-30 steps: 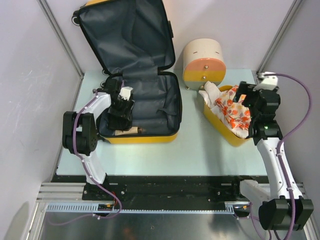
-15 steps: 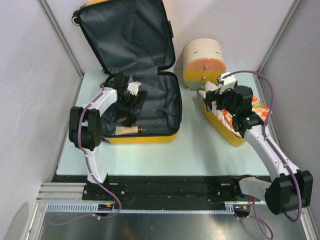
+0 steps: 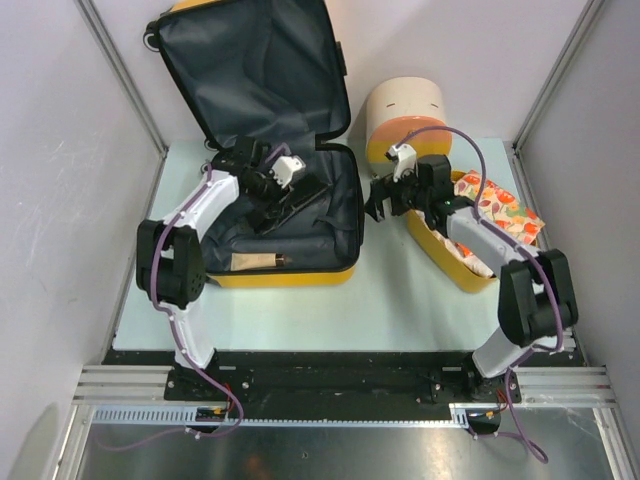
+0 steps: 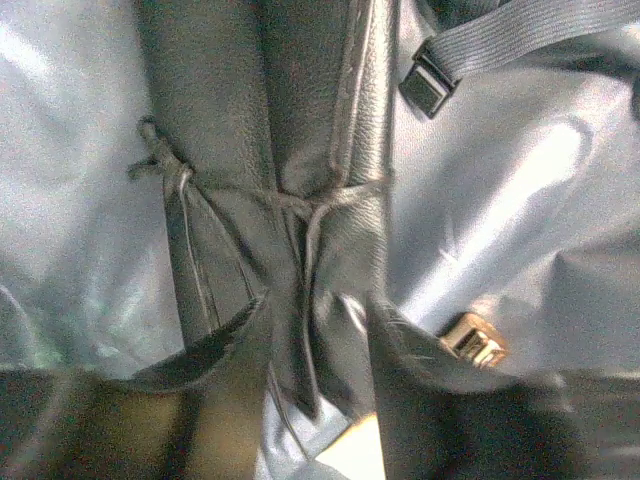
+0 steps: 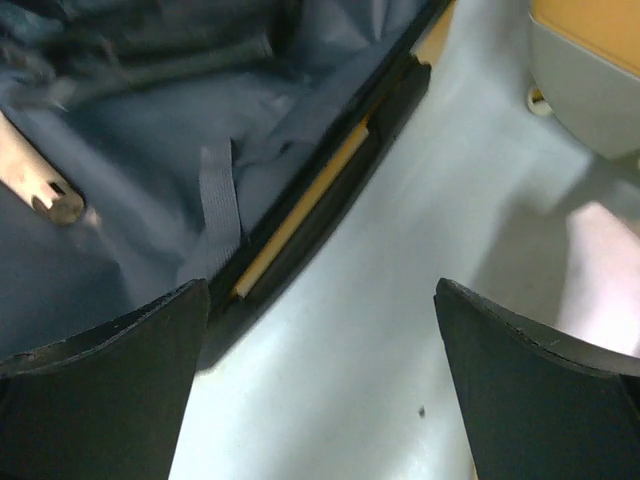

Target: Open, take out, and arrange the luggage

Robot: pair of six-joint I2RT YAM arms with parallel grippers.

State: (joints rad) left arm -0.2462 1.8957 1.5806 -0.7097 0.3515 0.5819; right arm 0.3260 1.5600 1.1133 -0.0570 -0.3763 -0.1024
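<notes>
**Step in hand:** take-out. The suitcase (image 3: pixel 290 277) lies open on the desk (image 3: pixel 400 310) at 10 o'clock.

1. A brown roll (image 3: pixel 255 262) lies against the suitcase's near wall.
2. Left end effector (image 4: pixel 315 315): inside the suitcase, jaws narrowly apart astride a dark, cord-tied bundle (image 4: pixel 300 150). Whether they pinch it cannot be told.
3. Right end effector (image 5: pixel 320 290): spread fully, empty, over the desk just beside the suitcase's 3 o'clock rim.
4. The lid stands upright at 12 o'clock.

**Next move (judged):** open the left jaws and back away, leaving the bundle in the suitcase, as the right end effector comes in over the rim.
</notes>
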